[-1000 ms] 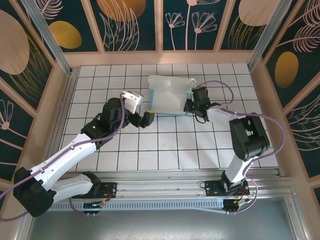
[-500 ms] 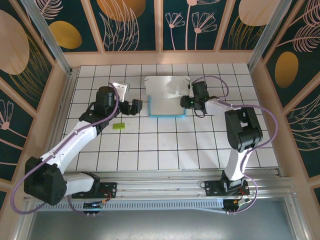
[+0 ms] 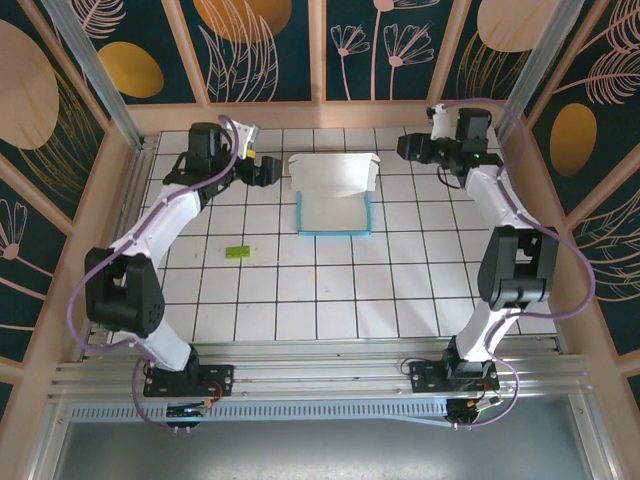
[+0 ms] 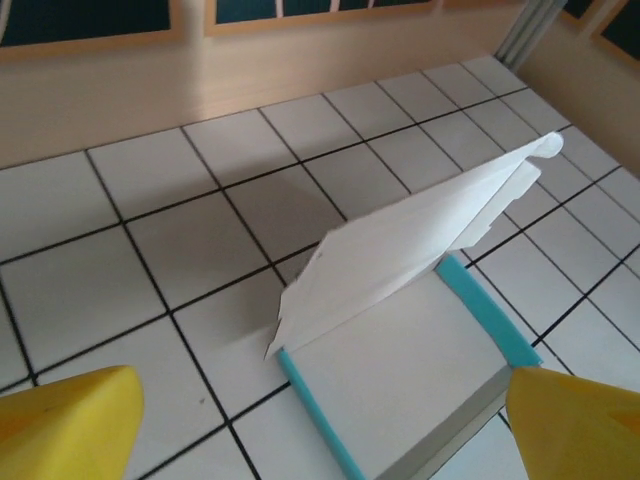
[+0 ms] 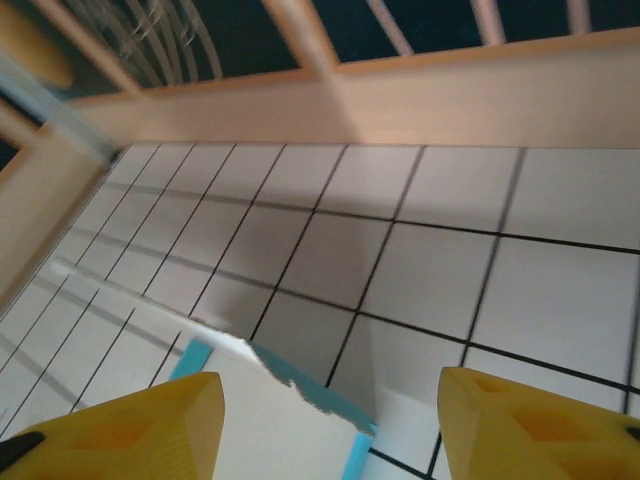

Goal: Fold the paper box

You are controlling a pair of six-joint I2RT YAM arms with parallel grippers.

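The paper box [image 3: 334, 205] lies in the back middle of the tiled table, a shallow white tray with teal side edges and a white back flap [image 3: 333, 172] standing up. My left gripper [image 3: 269, 170] hovers just left of that flap, open and empty. In the left wrist view the box [image 4: 410, 350] sits between and beyond the yellow fingertips [image 4: 70, 420] of the open gripper [image 4: 320, 440]. My right gripper [image 3: 409, 148] hangs open to the right of the box, apart from it. The right wrist view has the flap's ragged teal edge [image 5: 320, 385] below the open gripper [image 5: 330, 430].
A tiny lime-green block [image 3: 237, 253] lies on the tiles to the front left of the box. The wooden back wall [image 3: 320, 115] runs close behind both grippers, and side walls [image 3: 105, 200] fence the table. Tiles in front of the box are bare.
Both arms have pulled back from the box toward the rear wall. The right gripper let go of the box's right edge and rose. The box now rests squarely with its flap up.
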